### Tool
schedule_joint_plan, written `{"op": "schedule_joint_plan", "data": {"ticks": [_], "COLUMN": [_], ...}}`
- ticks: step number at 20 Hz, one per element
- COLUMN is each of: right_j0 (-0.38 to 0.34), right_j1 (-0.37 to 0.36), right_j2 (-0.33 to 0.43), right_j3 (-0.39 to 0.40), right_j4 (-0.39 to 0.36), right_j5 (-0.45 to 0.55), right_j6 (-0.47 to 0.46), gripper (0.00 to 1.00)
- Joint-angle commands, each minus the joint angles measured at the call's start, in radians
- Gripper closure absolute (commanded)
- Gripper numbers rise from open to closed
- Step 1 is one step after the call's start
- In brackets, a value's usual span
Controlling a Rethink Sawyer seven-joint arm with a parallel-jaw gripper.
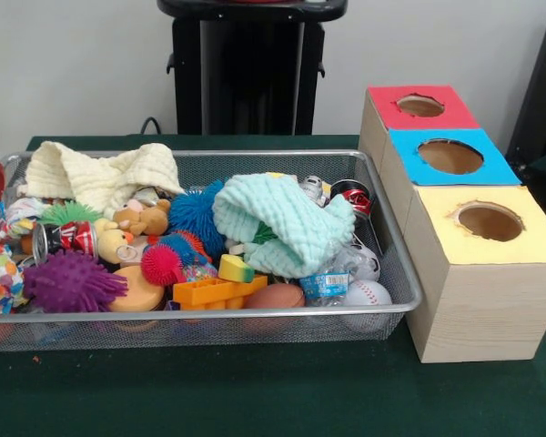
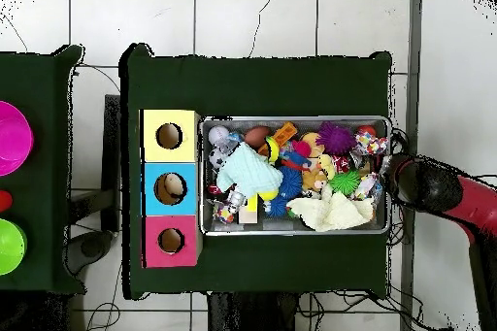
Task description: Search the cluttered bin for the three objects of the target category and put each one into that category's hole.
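Two waffle cloths (image 1: 287, 223) lie in the bin (image 1: 396, 264)

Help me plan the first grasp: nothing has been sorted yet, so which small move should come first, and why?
Probably bring the arm from the bin's end over the mint-green cloth. It lies on top of the clutter, uncovered, and nearest the yellow-topped hole; the cream cloth sits at the far end.

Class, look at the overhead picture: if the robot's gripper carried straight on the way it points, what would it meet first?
Probably whatever lies right below it, as it points almost straight down. Height is unclear from above.
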Motion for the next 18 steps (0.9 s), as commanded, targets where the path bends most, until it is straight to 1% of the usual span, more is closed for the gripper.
{"op": "schedule_joint_plan", "data": {"ticks": [1, 3, 7, 9, 10, 15, 18], "right_j0": [0.014, 0.007, 0.002, 0.006, 0.006, 0.003, 0.025], "right_j1": [0.066, 0.093, 0.111, 0.112, 0.116, 0.112, 0.075], "right_j2": [0.094, 0.098, 0.116, 0.116, 0.12, 0.128, 0.114], "right_j3": [0.04, 0.026, 0.012, 0.012, 0.008, 0.014, 0.023], "right_j4": [-0.028, -0.037, -0.052, -0.06, -0.06, -0.057, -0.038], "right_j5": [0.054, 0.039, 0.03, 0.056, 0.06, 0.045, 0.084], "right_j6": [-0.232, -0.244, -0.274, -0.298, -0.296, -0.27, -0.228], "gripper": [0.0, 0.0, 0.0, 0.0, 1.0, 1.0, 1.0]}}
